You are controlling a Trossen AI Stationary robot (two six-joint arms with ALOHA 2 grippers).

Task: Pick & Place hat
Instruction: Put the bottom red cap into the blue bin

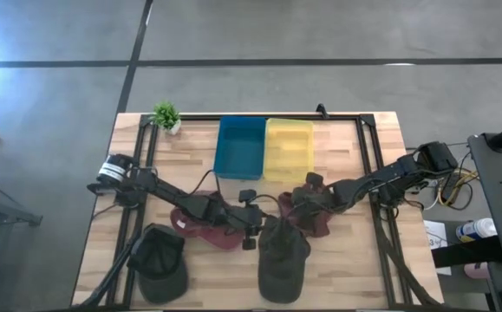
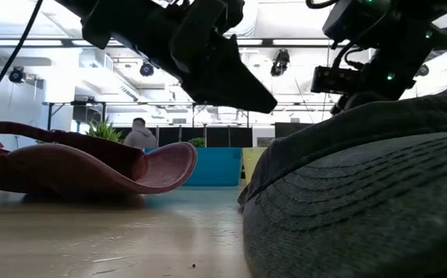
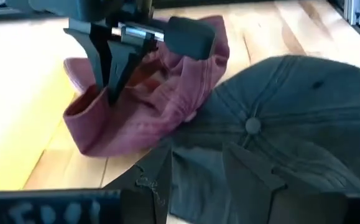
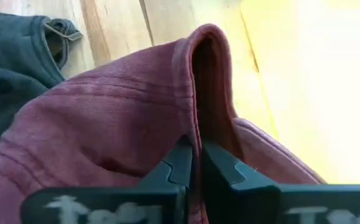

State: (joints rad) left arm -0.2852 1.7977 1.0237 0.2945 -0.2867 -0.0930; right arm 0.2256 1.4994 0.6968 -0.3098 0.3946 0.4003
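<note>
Two maroon hats and two dark green caps lie on the wooden table. My right gripper (image 1: 306, 202) (image 4: 196, 150) is shut on the right maroon hat (image 1: 318, 218) (image 3: 155, 106), beside the yellow bin. My left gripper (image 1: 251, 232) (image 3: 198, 152) hovers open over the far edge of the middle green cap (image 1: 282, 256) (image 3: 291, 118), whose crown rests on the table. The other maroon hat (image 1: 200, 227) (image 2: 84, 166) lies under my left arm. The second green cap (image 1: 159, 260) lies near the table's near left corner. My right gripper pinches a raised fold of the maroon hat's rim (image 4: 195, 118) between its two fingers (image 3: 108, 87). The fingers come from above, pointing down. The fold stands up as a ridge between them while the hat's remaining cloth lies slack on the table (image 3: 124, 137).
A blue bin (image 1: 240, 147) and a yellow bin (image 1: 289, 149) stand side by side at the table's far edge, with a small potted plant (image 1: 166, 115) to their left. Bare wood (image 1: 355, 269) lies at the near right. A person (image 2: 139, 134) shows far behind the table.
</note>
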